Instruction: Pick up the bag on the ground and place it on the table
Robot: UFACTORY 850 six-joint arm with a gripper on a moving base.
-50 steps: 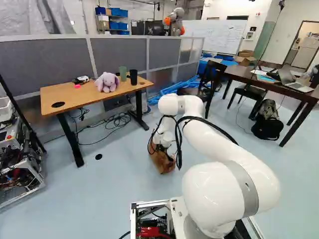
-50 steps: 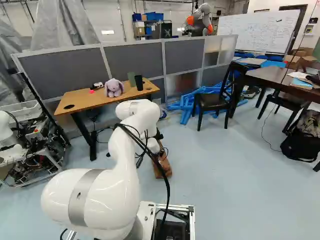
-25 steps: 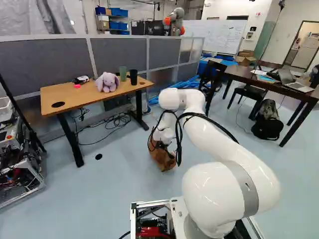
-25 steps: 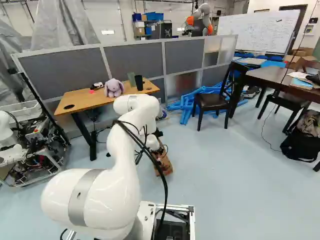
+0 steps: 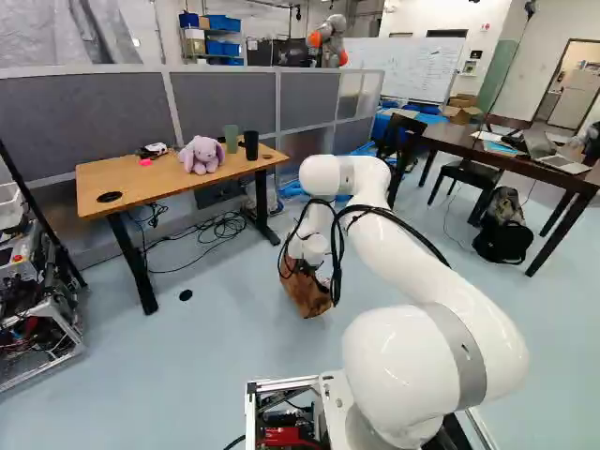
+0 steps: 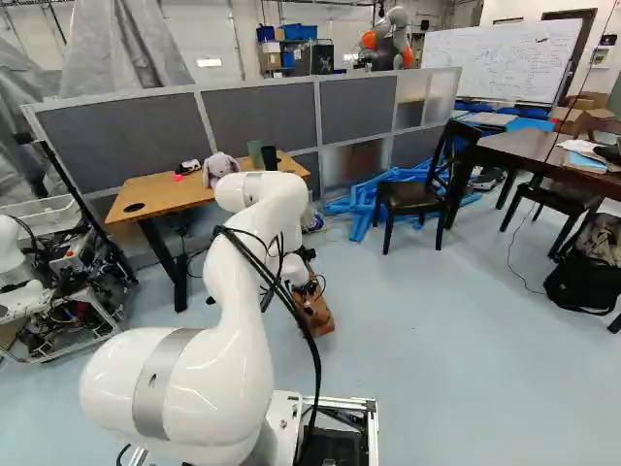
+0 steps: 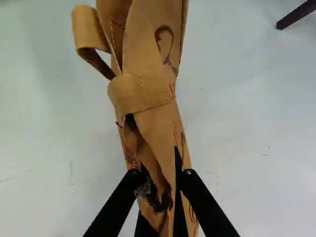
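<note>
Bag at mid-frame in the left base view, below the wrist of the arm, tilted; whether its bottom touches the floor I cannot tell. Gripper is closed on it, fingers pressing from both flanks near one end. Sense of that hold: upper edge is thin, folded paper, easy to pinch across its narrow side. Handle flops outward ahead of the fingers, not carrying the load as far as I can see.

Likely goal: table, upper left of the left base view. Toy, green cup and black cup stand toward its right half, so the left half looks the better berth. Judged step: grasp made, lift under way, to go high enough to pass the table edge. Off-centre pinch may let the bag swing, slip or tear.
</note>
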